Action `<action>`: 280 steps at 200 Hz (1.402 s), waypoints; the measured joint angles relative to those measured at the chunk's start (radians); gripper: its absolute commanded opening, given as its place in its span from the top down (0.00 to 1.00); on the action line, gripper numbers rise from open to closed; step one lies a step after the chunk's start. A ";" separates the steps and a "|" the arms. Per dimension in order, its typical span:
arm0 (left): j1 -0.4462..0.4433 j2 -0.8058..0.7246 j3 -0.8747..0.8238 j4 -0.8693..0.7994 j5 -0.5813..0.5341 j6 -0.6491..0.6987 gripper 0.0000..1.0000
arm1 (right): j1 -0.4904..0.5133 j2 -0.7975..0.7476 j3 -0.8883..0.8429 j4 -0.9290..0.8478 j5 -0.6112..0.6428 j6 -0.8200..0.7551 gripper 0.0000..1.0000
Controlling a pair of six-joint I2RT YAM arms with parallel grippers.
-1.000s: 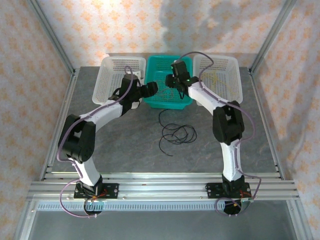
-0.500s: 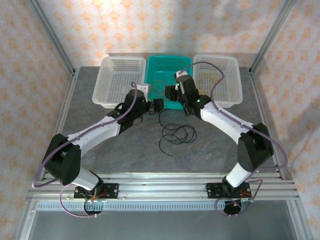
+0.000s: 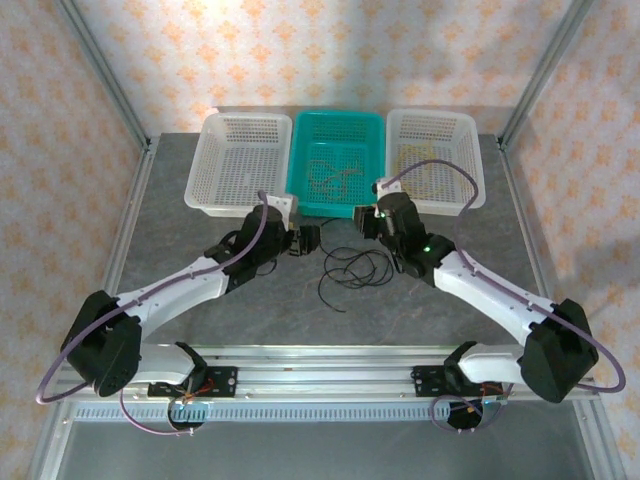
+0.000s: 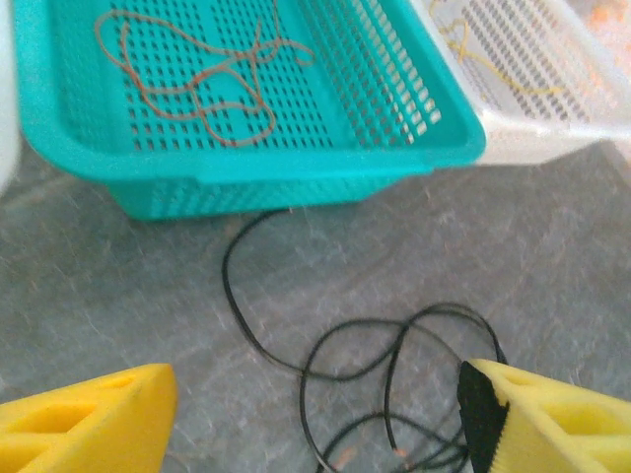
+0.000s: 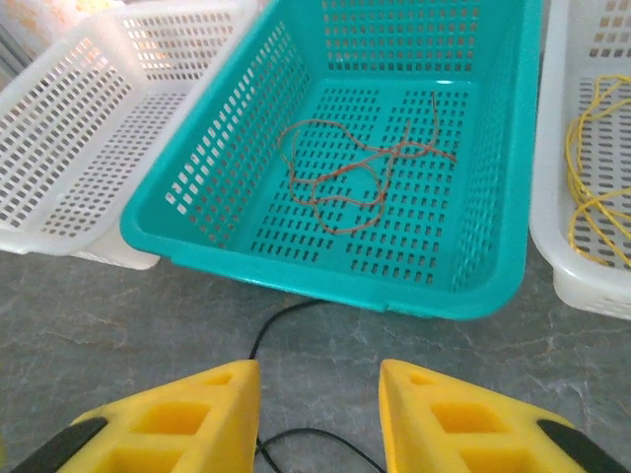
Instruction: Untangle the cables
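The black cable (image 3: 352,272) lies in loose loops on the grey table, in front of the baskets. The orange-brown cable (image 3: 330,175) rests inside the teal basket (image 3: 297,160). The yellow cable (image 3: 430,170) is in the right white basket (image 3: 478,180). My left gripper (image 3: 311,238) hovers just left of the black loops, jaws open wide, with the black cable (image 4: 375,360) on the table between its fingers. My right gripper (image 3: 367,218) hangs open and empty at the teal basket's front rim (image 5: 325,286), with a strand of black cable (image 5: 271,325) under it.
An empty white basket (image 3: 205,180) stands at the back left. The three baskets sit side by side along the far edge. Metal frame posts and patterned walls enclose the table, and a rail runs along the near edge.
The right gripper drew back out of the teal basket and rose above the table in front of it. The left gripper moved from the basket edge toward the black loops.
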State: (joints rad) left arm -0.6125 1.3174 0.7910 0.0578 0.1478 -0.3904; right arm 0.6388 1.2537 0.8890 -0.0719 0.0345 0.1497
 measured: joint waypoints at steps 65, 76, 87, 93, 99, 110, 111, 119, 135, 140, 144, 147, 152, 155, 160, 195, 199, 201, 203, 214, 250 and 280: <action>-0.085 0.042 -0.047 -0.006 -0.005 -0.027 0.30 | 0.000 0.017 -0.056 -0.205 -0.006 0.130 0.68; -0.101 0.060 -0.048 -0.008 -0.008 -0.035 0.33 | 0.000 0.039 -0.056 -0.231 -0.013 0.152 0.68; -0.116 0.076 -0.048 -0.010 -0.014 -0.036 0.34 | 0.000 0.066 -0.056 -0.257 -0.025 0.174 0.68; -0.123 0.086 -0.048 -0.010 -0.019 -0.038 0.34 | 0.000 0.081 -0.056 -0.271 -0.035 0.184 0.68; -0.129 0.094 -0.048 -0.010 -0.023 -0.038 0.34 | -0.001 0.095 -0.056 -0.281 -0.043 0.192 0.68; -0.138 0.109 -0.048 -0.010 -0.026 -0.039 0.35 | -0.002 0.121 -0.056 -0.298 -0.061 0.204 0.68; -0.139 0.109 -0.048 -0.010 -0.027 -0.039 0.35 | -0.003 0.123 -0.056 -0.299 -0.062 0.206 0.67; -0.142 0.121 -0.048 -0.010 -0.027 -0.038 0.35 | -0.005 0.139 -0.056 -0.308 -0.073 0.213 0.68; -0.153 0.142 -0.048 -0.010 -0.031 -0.038 0.36 | -0.012 0.161 -0.056 -0.325 -0.088 0.228 0.68; -0.154 0.148 -0.048 -0.010 -0.032 -0.038 0.36 | -0.014 0.164 -0.056 -0.328 -0.089 0.233 0.67; -0.159 0.153 -0.048 -0.010 -0.032 -0.038 0.36 | -0.017 0.167 -0.056 -0.332 -0.091 0.237 0.67; -0.161 0.156 -0.048 -0.010 -0.033 -0.038 0.36 | -0.019 0.169 -0.056 -0.334 -0.092 0.241 0.67; -0.162 0.159 -0.048 -0.010 -0.033 -0.038 0.36 | -0.023 0.172 -0.055 -0.338 -0.094 0.244 0.67; -0.165 0.163 -0.048 -0.010 -0.033 -0.038 0.36 | -0.025 0.175 -0.055 -0.340 -0.095 0.248 0.67; -0.167 0.166 -0.048 -0.010 -0.033 -0.038 0.36 | -0.029 0.179 -0.053 -0.343 -0.095 0.251 0.67; -0.174 0.195 -0.048 -0.005 -0.032 -0.039 0.36 | -0.047 0.203 -0.053 -0.352 -0.103 0.270 0.67; -0.175 0.197 -0.048 -0.004 -0.032 -0.039 0.36 | -0.047 0.204 -0.053 -0.352 -0.103 0.274 0.67; -0.176 0.198 -0.048 -0.003 -0.032 -0.039 0.36 | -0.047 0.204 -0.053 -0.352 -0.103 0.275 0.67; -0.177 0.199 -0.048 -0.002 -0.032 -0.039 0.36 | -0.047 0.205 -0.053 -0.352 -0.103 0.277 0.67; -0.180 0.202 -0.048 0.005 -0.032 -0.044 0.36 | -0.047 0.208 -0.053 -0.354 -0.101 0.283 0.67; -0.187 0.210 -0.048 0.026 -0.030 -0.057 0.37 | -0.050 0.210 -0.045 -0.389 -0.030 0.314 0.67; -0.193 0.210 -0.046 0.037 -0.030 -0.057 0.37 | -0.066 0.220 -0.041 -0.404 -0.002 0.329 0.68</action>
State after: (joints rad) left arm -0.8055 1.5276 0.7448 0.0948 0.1181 -0.4477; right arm 0.5724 1.4738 0.8478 -0.4759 0.0322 0.4789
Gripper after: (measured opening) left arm 0.633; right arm 0.327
